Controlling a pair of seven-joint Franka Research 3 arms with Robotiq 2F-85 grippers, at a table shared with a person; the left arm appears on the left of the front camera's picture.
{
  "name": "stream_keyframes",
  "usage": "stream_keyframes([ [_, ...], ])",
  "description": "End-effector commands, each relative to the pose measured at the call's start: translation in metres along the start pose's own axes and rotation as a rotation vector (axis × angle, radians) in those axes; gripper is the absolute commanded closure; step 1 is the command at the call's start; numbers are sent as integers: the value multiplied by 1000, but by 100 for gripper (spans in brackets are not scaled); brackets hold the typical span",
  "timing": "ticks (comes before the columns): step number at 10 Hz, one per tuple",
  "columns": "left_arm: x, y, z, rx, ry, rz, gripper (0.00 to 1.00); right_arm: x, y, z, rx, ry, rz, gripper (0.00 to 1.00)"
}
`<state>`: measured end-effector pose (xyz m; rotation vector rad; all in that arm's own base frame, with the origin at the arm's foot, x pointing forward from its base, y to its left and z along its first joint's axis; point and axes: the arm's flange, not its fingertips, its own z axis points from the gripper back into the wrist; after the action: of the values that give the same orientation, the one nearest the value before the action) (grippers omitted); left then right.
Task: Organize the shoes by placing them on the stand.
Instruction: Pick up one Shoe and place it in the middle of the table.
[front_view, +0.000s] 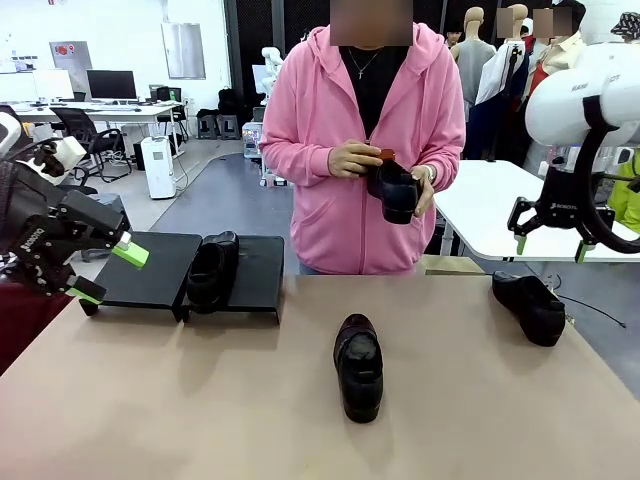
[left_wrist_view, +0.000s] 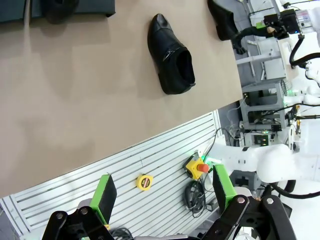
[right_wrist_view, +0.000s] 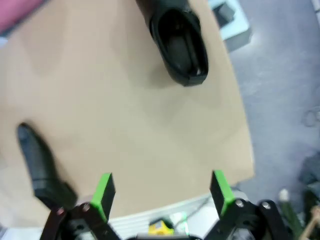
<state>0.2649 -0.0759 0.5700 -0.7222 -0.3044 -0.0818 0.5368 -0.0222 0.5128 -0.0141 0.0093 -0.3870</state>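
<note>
Shoes: one shoe (front_view: 212, 268) already on stand (front_view: 160, 270), near its middle, bare room either side for others. Second shoe (front_view: 359, 366) at centre of table (front_view: 200, 400), reachable by either arm. Third shoe (front_view: 530, 306) near right table edge, below right gripper (front_view: 550, 247), so likely next pick. Fourth shoe (front_view: 395, 190) in person's hands (front_view: 350, 158), off table, probably for handover. Left gripper (front_view: 108, 273) spread, empty, hovering at stand's left end. Right gripper spread, empty.

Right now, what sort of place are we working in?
Probably a robotics lab in an open office: a black computer monitor on a white desk and a black swivel chair stand behind the person, and a yellow box with a red emergency-stop button sits beside the tan table.
</note>
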Motion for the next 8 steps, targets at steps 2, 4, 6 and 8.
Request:
stream_keyframes([
  [2, 1, 3, 2, -9, 5, -21, 0, 66, 1, -26, -19, 115, 171, 0],
  [4, 1, 3, 2, -9, 5, -21, 0, 96, -3, -55, 12, 176, 195, 0],
  [6, 1, 3, 2, -9, 5, -21, 0, 118, 4, -91, 69, 225, 257, 0],
  [8, 1, 3, 2, -9, 5, -21, 0, 127, 17, -111, 38, 262, 241, 0],
])
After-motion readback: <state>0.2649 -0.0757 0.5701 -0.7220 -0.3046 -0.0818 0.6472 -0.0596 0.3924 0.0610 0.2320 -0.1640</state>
